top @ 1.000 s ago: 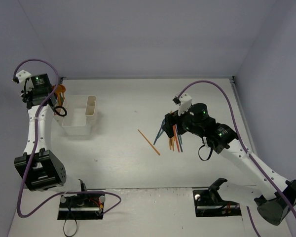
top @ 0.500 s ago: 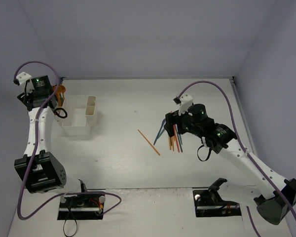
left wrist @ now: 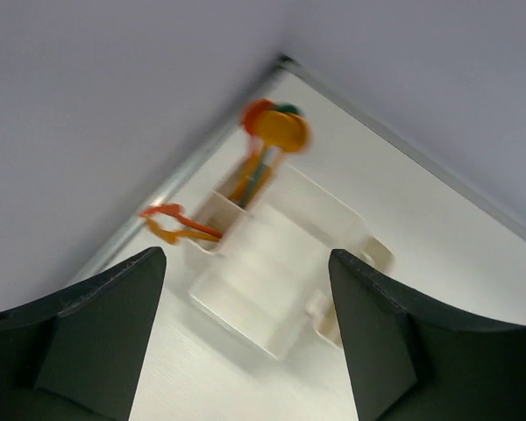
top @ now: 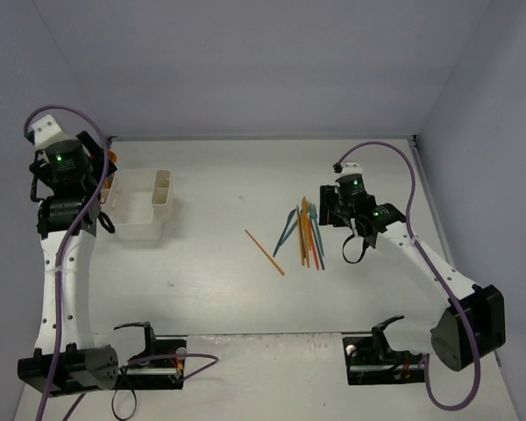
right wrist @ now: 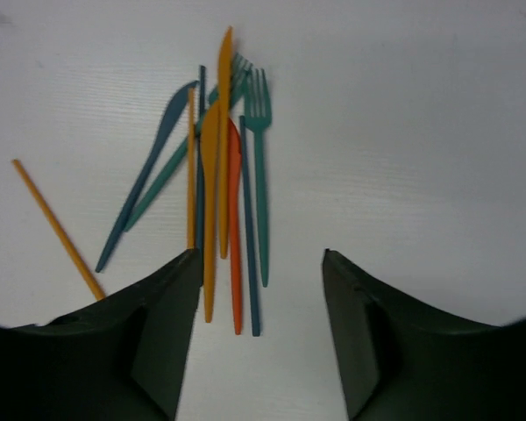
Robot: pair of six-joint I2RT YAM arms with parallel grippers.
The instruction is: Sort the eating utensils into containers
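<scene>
Left gripper hovers above the containers in the table's far-left corner, jaws spread, nothing between them. An orange spoon stands upright in an end compartment. Right gripper hangs over the loose utensils right of centre, jaws apart and empty. Looks like the pick-up step, and it calls for singling out one thin, slick plastic piece from that overlapping fan. The teal fork on its edge seems easiest.
</scene>
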